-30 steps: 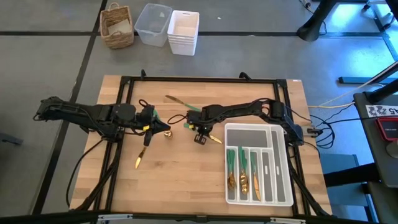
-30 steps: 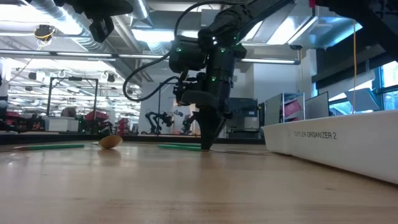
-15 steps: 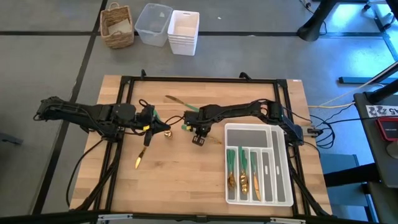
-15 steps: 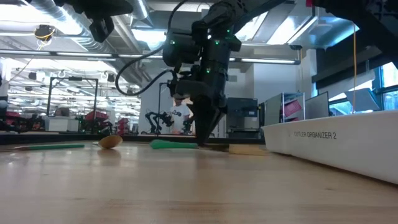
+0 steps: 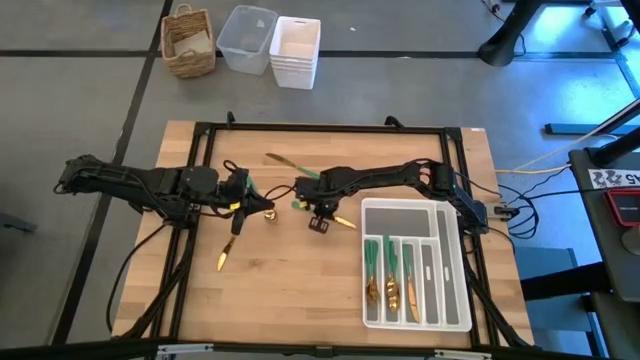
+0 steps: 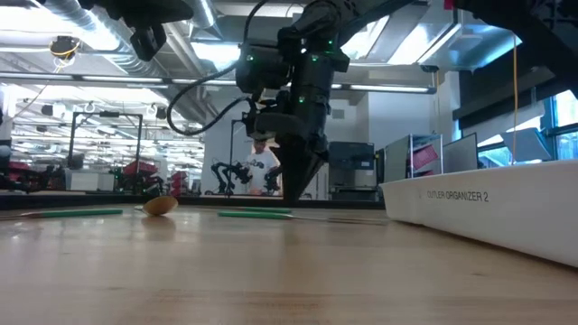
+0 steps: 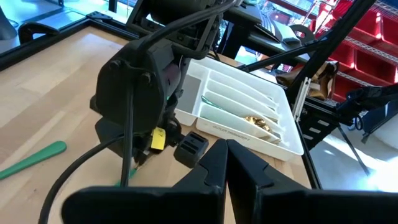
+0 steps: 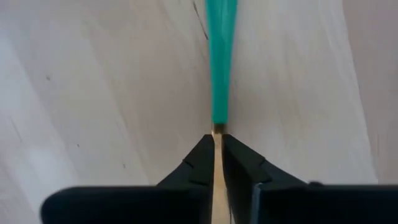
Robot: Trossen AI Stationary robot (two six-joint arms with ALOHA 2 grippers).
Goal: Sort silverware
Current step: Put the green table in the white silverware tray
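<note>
The wooden worktop (image 5: pixel 300 290) carries a black frame, both arms and a white cutlery tray (image 5: pixel 448 300) on its right side. The tray has 1 crosswise compartment toward the far end and several lengthwise ones; 3 of the lengthwise ones hold green-handled, gold-headed silverware (image 5: pixel 390 272). In the low view the tray wall (image 6: pixel 488 212) reads "CUTLERY ORGANIZER 2".

The right arm reaches from the worktop's right edge toward the centre, and the right gripper (image 5: pixel 321 214) points down just left of the tray's far corner. In the right wrist view its fingers (image 8: pixel 200 163) stand either side of a slim gold shaft, very near it; the gap looks narrow, and whether they pinch the metal cannot be told. That shaft belongs to a utensil (image 8: pixel 222 59) lying flat on the wood, its green handle running straight away from the fingertips. From above, its gold head (image 5: pixel 345 222) shows on the tray side of the gripper and its green end (image 5: pixel 299 203) on the other. In the low view the handle (image 6: pixel 255 213) lies level on the wood beside the gripper's tip (image 6: pixel 296 185).

The left gripper (image 5: pixel 262 205) is raised high above the worktop at centre-left, fingers (image 7: pixel 214 167) pressed together with nothing between them.

Loose pieces: 1 utensil (image 5: pixel 285 162) toward the far edge, 1 gold-tipped piece (image 5: pixel 223 260) nearer the front left, and a small gold head (image 6: pixel 161 206) on the wood below the left gripper.
</note>
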